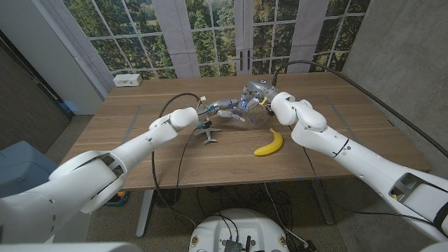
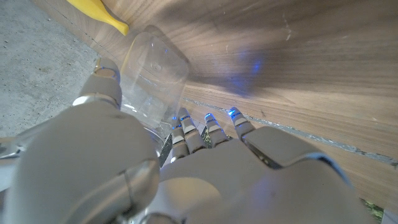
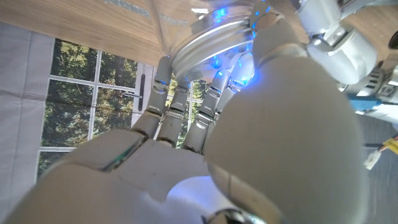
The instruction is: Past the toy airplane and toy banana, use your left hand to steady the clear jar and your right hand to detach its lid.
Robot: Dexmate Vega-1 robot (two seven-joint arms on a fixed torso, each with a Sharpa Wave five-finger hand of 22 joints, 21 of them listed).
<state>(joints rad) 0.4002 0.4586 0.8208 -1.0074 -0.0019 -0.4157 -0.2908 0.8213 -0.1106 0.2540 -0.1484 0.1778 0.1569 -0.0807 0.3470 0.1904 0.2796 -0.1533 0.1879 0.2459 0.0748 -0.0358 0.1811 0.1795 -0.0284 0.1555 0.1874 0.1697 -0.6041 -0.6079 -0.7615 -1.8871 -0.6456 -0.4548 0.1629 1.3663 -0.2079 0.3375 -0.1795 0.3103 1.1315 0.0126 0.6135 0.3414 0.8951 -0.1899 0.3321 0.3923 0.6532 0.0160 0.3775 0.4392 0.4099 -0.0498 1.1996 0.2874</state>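
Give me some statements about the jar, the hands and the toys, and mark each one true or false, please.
1. The left hand grips the clear jar. True.
2. The right hand holds the jar's lid. True.
3. The toy banana lies inside the jar. False: it lies on the table, near the right arm.
4. The toy airplane is held by the right hand. False: it sits on the table, below the left wrist.

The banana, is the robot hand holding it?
No, the banana lies alone on the table, apart from both hands, which are at the jar.
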